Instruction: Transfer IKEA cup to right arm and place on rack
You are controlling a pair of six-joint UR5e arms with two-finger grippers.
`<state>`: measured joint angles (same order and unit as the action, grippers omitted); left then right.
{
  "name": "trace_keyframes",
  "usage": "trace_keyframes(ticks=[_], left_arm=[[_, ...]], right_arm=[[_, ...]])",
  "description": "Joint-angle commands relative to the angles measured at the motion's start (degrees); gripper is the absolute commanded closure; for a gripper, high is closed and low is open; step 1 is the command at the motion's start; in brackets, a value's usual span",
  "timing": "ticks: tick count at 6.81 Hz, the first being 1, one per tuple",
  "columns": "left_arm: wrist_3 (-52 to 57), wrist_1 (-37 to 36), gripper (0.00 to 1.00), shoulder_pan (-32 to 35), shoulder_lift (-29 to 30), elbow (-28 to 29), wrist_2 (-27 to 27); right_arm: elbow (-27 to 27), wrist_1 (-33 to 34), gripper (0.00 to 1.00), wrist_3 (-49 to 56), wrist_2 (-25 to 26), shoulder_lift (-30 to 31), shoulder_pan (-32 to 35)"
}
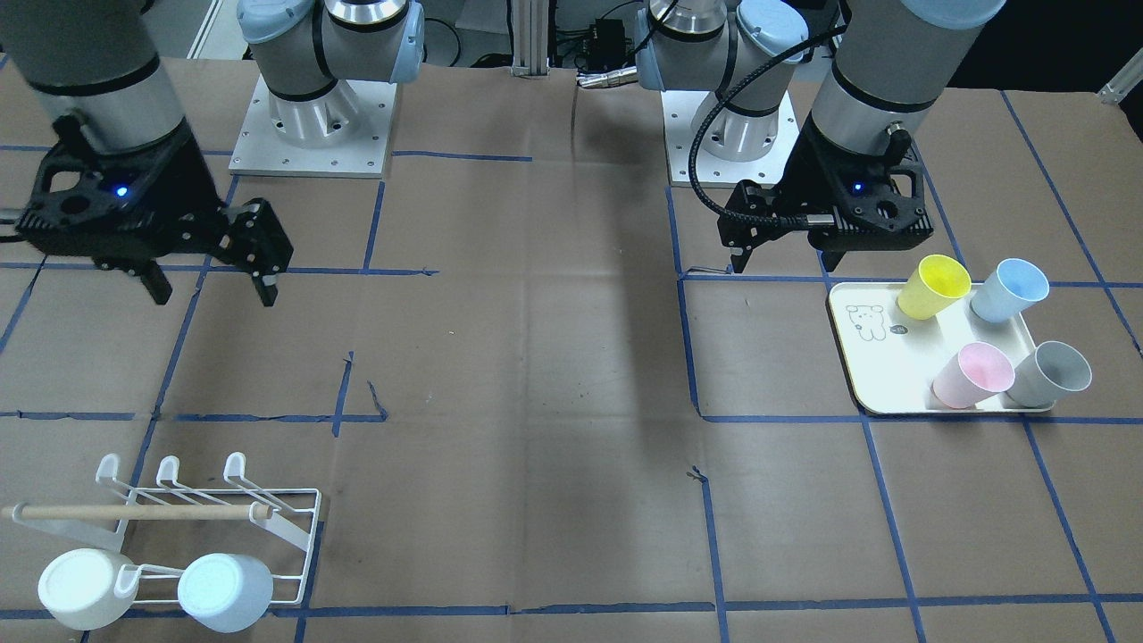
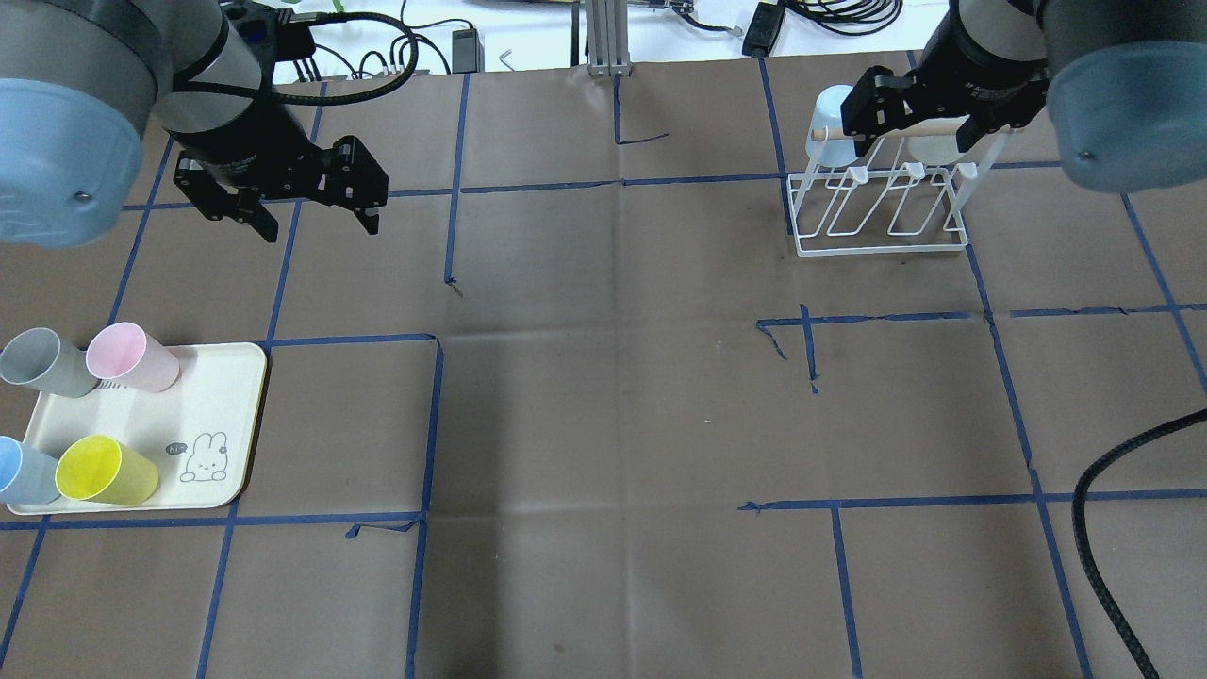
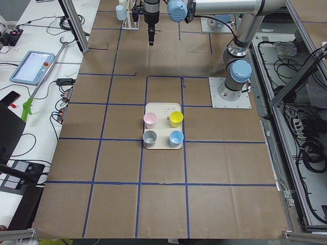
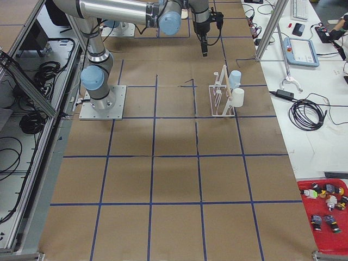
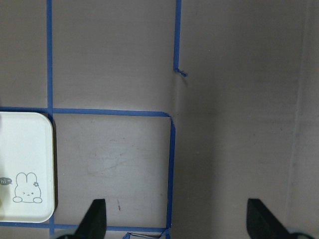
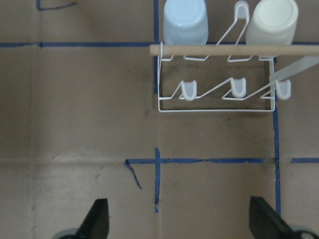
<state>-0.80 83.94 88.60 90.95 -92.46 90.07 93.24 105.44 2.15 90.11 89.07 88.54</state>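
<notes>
The left gripper [image 2: 319, 226] hangs above the brown paper toward the left end of the table [image 2: 603, 424]. It is near the tray [image 2: 226, 396] but not over it. Its fingers [image 5: 94, 221] are spread wide with nothing between them.

The tray lies about midway between the robot's edge and the operators' edge. Four cups stand on it, mouths up and apart from one another: the yellow cup [image 1: 933, 286], the blue cup [image 1: 1009, 290], the pink cup [image 1: 971, 375] and the grey cup [image 1: 1049, 373]. No gripper touches any of them.

The right gripper [image 1: 214, 293] hovers over the right half of the table, on the robot's side of the rack [image 6: 214, 107]. It is just as wide open and holds nothing.

The rack sits close to the operators' edge. Two cups are upturned on its outer row, bottoms toward that edge: a second blue cup [image 6: 185, 22] and a white cup [image 6: 273, 22]. The three prongs of the row nearer the robot are bare.
</notes>
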Motion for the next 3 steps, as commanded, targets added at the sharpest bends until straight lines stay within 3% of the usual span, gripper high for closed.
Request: trace_keyframes(ticks=[1, 3], left_arm=[[0.1, 0.0, 0.0, 0.0, 0.02, 0.0, -0.07], [0.01, 0.0, 0.0, 0.0, -0.07, 0.0, -0.16]], right_arm=[[0.1, -8.13, 0.0, -2.93, 0.59, 3.3, 3.12], [0.53, -10.94, 0.0, -5.99, 0.42, 2.78, 3.21]])
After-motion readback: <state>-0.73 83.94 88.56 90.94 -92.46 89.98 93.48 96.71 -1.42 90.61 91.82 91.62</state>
